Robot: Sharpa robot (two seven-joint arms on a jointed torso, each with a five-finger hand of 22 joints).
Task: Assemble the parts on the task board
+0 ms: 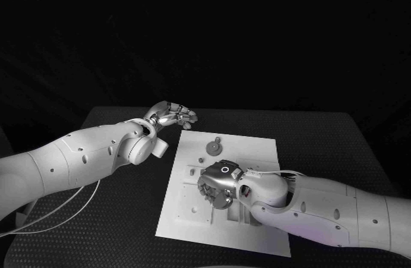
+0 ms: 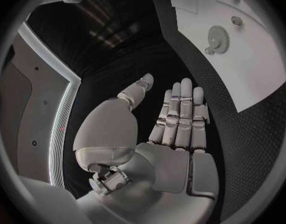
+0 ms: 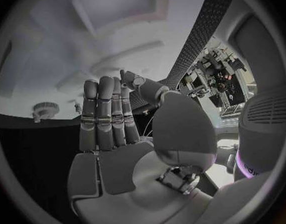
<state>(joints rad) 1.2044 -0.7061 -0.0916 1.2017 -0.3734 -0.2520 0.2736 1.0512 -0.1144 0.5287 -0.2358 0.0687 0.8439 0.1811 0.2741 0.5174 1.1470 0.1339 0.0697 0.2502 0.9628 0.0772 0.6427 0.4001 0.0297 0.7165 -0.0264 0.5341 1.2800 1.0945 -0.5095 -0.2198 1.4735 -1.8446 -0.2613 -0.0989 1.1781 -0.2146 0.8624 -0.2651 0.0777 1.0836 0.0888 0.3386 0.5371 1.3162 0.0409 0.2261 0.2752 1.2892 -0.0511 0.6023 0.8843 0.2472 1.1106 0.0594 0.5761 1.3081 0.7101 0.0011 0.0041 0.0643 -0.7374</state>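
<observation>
The white task board (image 1: pixel 253 149) lies in the middle of the black table. A grey gear part (image 1: pixel 213 147) sits near its far edge; it also shows in the left wrist view as the gear (image 2: pixel 218 36) and in the right wrist view as the gear (image 3: pixel 46 108). My right hand (image 1: pixel 217 182) hovers over the board's middle, fingers curled and together, thumb beside them, nothing in it (image 3: pixel 108 119). My left hand (image 1: pixel 170 114) is off the board's far left corner, over bare table, its flat fingers (image 2: pixel 180 117) holding nothing.
Raised blocks and slots (image 1: pixel 195 207) sit on the board's near left part, partly hidden under my right hand. A small peg (image 2: pixel 236 20) stands on the board (image 2: pixel 255 69) nearer me than the gear. Black table mat (image 1: pixel 120 220) surrounds the board.
</observation>
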